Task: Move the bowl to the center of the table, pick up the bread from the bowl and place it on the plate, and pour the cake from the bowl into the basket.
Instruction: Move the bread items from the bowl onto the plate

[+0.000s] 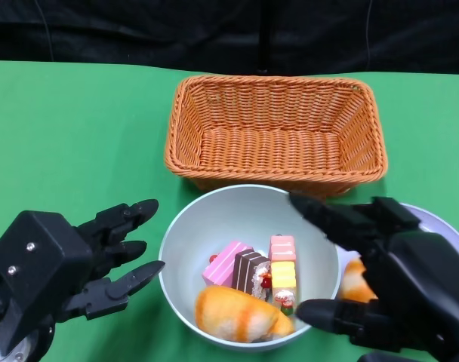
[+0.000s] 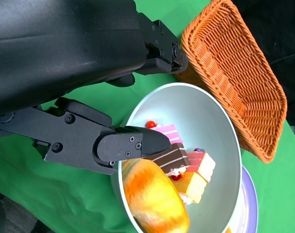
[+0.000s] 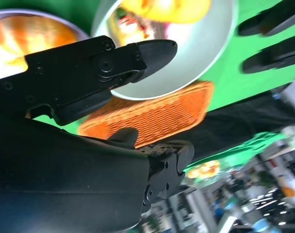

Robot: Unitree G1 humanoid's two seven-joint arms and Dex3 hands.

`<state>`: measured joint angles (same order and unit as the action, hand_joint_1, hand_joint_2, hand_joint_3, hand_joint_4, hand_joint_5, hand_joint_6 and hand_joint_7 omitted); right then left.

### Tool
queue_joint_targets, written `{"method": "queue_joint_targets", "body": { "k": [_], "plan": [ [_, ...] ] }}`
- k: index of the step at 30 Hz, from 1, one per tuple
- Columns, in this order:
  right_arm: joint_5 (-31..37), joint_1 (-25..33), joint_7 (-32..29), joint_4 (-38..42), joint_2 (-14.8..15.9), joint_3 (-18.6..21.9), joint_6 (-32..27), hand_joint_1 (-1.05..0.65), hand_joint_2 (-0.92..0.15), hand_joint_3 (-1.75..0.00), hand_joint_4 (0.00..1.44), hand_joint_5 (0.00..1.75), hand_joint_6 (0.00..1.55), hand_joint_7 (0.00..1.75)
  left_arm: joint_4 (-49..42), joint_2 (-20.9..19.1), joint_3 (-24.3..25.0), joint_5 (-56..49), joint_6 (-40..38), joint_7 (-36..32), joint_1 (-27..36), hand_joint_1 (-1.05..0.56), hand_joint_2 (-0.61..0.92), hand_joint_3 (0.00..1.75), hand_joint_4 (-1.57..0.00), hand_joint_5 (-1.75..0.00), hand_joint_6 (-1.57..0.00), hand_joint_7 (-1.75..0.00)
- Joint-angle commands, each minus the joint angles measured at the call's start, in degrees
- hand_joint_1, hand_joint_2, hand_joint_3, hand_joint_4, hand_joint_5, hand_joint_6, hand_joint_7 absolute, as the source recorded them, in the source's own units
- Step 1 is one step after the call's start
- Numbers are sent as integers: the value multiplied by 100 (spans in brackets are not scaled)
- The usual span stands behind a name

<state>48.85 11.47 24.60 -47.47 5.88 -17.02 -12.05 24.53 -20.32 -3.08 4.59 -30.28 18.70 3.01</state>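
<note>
Bread (image 1: 241, 317) in bowl (image 1: 214, 219), long axis left-right, basket (image 1: 275, 132) behind.

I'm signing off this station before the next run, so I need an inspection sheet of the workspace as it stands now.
Surface: green table, no spills seen.
Job's things: pale bowl in front of the basket, holding a bread roll and cake slices; empty orange wicker basket behind it; plate at the bowl's right, mostly hidden by the right robot hand, with another bread roll on it.
Clutter: nothing seen.
Robot hands: left robot hand open beside the bowl, one fingertip at its rim in the head view, contact unclear; right robot hand open, one finger over the bowl's rim, contact unclear.
Cables: nothing seen.
Surroundings: black backdrop behind the table; blurred room in the right wrist view.
</note>
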Motion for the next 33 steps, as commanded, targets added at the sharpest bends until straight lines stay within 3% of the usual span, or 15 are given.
{"method": "queue_joint_targets", "body": {
  "k": [1,14,21,33],
  "plan": [
    [-118,-221,190,191,-24,-217,-104,-46,-92,-3,11,84,38,14,-38,-48,-12,-58,59,15,-12,-44,92,42,-8,-50,-25,-1],
    [-354,-691,-110,1152,-5,-661,55,-48,-91,0,21,80,42,14,44,-64,-52,-93,18,-2,42,-43,92,43,-6,-54,-25,-1],
    [-261,-1170,-337,2237,44,-1096,268,-52,-92,-6,22,77,40,12,83,51,-47,-147,9,-142,43,-46,92,42,-4,-57,-26,-1],
    [-54,-1332,-909,2979,63,-1516,453,-50,-92,-4,31,73,47,12,94,224,1,-261,-80,-268,40,-44,92,44,0,-62,-26,-1]
  ]
}}
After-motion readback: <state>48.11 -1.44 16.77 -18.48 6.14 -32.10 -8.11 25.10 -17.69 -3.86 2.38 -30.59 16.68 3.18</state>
